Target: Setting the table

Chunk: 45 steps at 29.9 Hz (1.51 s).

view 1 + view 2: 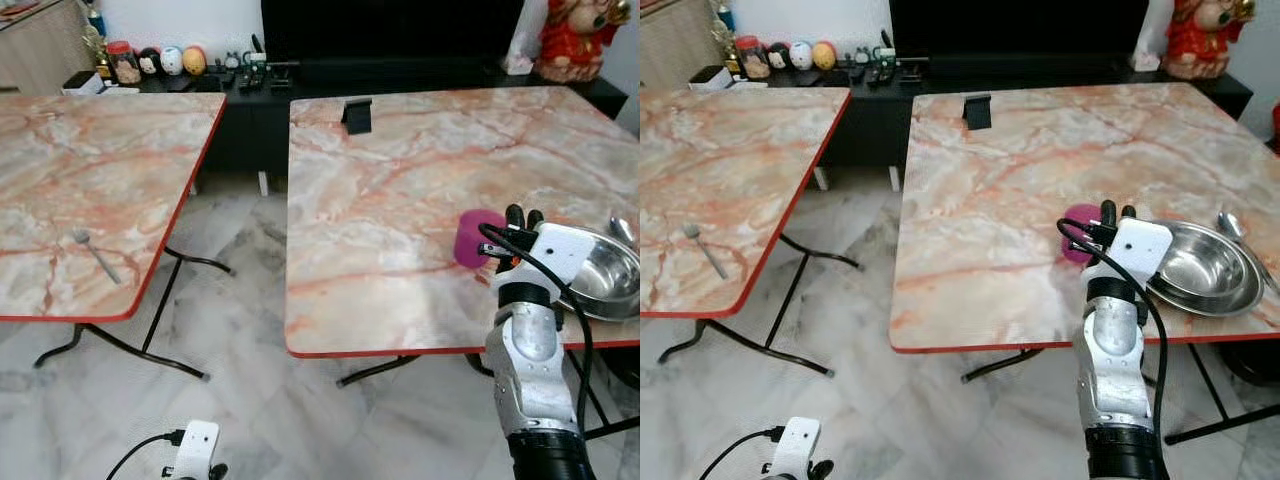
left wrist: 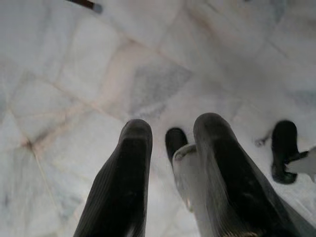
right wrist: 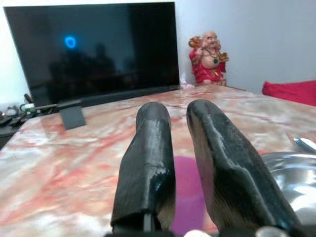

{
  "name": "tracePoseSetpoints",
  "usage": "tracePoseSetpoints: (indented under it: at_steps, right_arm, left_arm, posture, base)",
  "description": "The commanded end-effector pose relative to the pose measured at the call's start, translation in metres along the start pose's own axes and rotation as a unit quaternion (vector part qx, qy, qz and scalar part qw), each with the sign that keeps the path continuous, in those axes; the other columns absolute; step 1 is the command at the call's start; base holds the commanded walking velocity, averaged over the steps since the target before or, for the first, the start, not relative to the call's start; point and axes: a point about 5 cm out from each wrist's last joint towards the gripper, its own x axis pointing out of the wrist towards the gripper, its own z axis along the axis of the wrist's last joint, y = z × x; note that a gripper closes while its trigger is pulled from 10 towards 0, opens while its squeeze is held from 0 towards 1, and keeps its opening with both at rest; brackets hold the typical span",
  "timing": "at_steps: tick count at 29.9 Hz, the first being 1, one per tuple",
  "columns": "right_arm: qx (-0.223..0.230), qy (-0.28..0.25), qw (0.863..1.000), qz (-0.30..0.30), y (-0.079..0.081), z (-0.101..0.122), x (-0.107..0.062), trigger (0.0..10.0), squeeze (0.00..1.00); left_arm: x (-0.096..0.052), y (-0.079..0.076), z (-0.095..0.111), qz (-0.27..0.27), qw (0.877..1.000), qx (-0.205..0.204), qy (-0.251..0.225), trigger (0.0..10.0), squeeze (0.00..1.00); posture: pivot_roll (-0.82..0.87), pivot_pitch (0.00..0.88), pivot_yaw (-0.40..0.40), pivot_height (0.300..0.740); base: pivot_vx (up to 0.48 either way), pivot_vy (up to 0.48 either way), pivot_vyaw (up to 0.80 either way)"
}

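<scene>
A magenta cup (image 1: 470, 238) stands upright on the right marble table (image 1: 390, 190), close to its front edge. Just right of it lies a steel bowl (image 1: 600, 275) with a spoon (image 1: 622, 228) behind its rim. My right gripper (image 1: 525, 213) hovers just above the cup, level and pointing toward the TV. Its fingers (image 3: 148, 148) are almost together with nothing between them, and the cup (image 3: 186, 190) shows below the narrow gap. A fork (image 1: 95, 255) lies on the left table (image 1: 90, 150). My left gripper (image 2: 173, 126) hangs idle over the floor, fingers apart.
A small black stand (image 1: 356, 115) sits at the far side of the right table. A floor gap with folding table legs (image 1: 180, 260) separates the two tables. Behind them runs a low black cabinet (image 1: 250, 85) with a TV, jars and a red figurine (image 1: 570, 40).
</scene>
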Motion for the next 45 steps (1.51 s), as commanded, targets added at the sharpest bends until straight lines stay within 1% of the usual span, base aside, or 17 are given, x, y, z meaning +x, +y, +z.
tracePoseSetpoints:
  at_steps: [1, 8, 10, 17, 21, 25, 27, 32, 45]
  right_arm:
    - [0.004, -0.008, 1.0, 0.009, 0.006, 0.003, 0.001, 10.0, 0.0]
    - [0.007, -0.014, 1.0, 0.012, 0.008, 0.005, 0.002, 10.0, 0.0]
    - [0.007, -0.014, 1.0, 0.012, 0.009, 0.004, 0.001, 10.0, 0.0]
    - [0.009, -0.013, 1.0, 0.012, 0.009, 0.003, -0.001, 10.0, 0.0]
    - [0.007, -0.013, 1.0, 0.012, 0.007, 0.002, -0.002, 10.0, 0.0]
    - [0.005, -0.014, 1.0, 0.0, 0.001, 0.003, 0.001, 10.0, 0.0]
    - [0.005, -0.016, 1.0, 0.002, 0.001, 0.004, 0.002, 10.0, 0.0]
    - [0.006, -0.015, 1.0, 0.006, 0.002, 0.003, 0.001, 10.0, 0.0]
    - [0.008, -0.014, 1.0, 0.008, 0.003, 0.003, 0.001, 10.0, 0.0]
  left_arm:
    - [-0.002, 0.004, -0.007, 0.004, 1.0, 0.006, 0.014, 10.0, 0.0]
    - [-0.003, 0.005, -0.011, 0.004, 1.0, 0.008, 0.017, 10.0, 0.0]
    - [-0.004, 0.01, -0.014, 0.006, 1.0, 0.009, 0.019, 10.0, 0.0]
    - [-0.006, 0.015, -0.018, 0.008, 1.0, 0.009, 0.022, 10.0, 0.0]
    - [-0.007, 0.018, -0.021, 0.01, 1.0, 0.01, 0.025, 10.0, 0.0]
    - [-0.007, 0.019, -0.022, 0.012, 1.0, 0.01, 0.026, 10.0, 0.0]
    - [-0.007, 0.019, -0.022, 0.012, 1.0, 0.01, 0.026, 10.0, 0.0]
    - [-0.005, 0.008, -0.02, 0.005, 1.0, 0.012, 0.021, 10.0, 0.0]
    - [-0.004, 0.005, -0.017, 0.004, 1.0, 0.009, 0.015, 10.0, 0.0]
  posture:
    - [-0.01, 0.0, 0.007, 0.74]
    - [-0.01, 0.0, 0.006, 0.74]
    - [-0.01, 0.0, 0.005, 0.74]
    - [-0.01, 0.0, 0.005, 0.74]
    - [-0.01, 0.0, 0.002, 0.74]
    - [-0.01, 0.0, 0.002, 0.74]
    - [-0.01, 0.0, 0.003, 0.74]
    - [-0.01, 0.0, 0.003, 0.74]
    - [-0.01, 0.0, -0.002, 0.74]
  base:
    - [0.0, 0.315, 0.0]
    - [0.0, 0.32, 0.0]
    - [0.0, 0.319, 0.0]
    - [0.0, 0.32, 0.0]
    - [0.0, 0.321, 0.0]
    - [0.0, 0.321, 0.0]
    - [0.0, 0.321, 0.0]
    - [0.0, 0.32, 0.0]
    - [0.0, 0.322, 0.0]
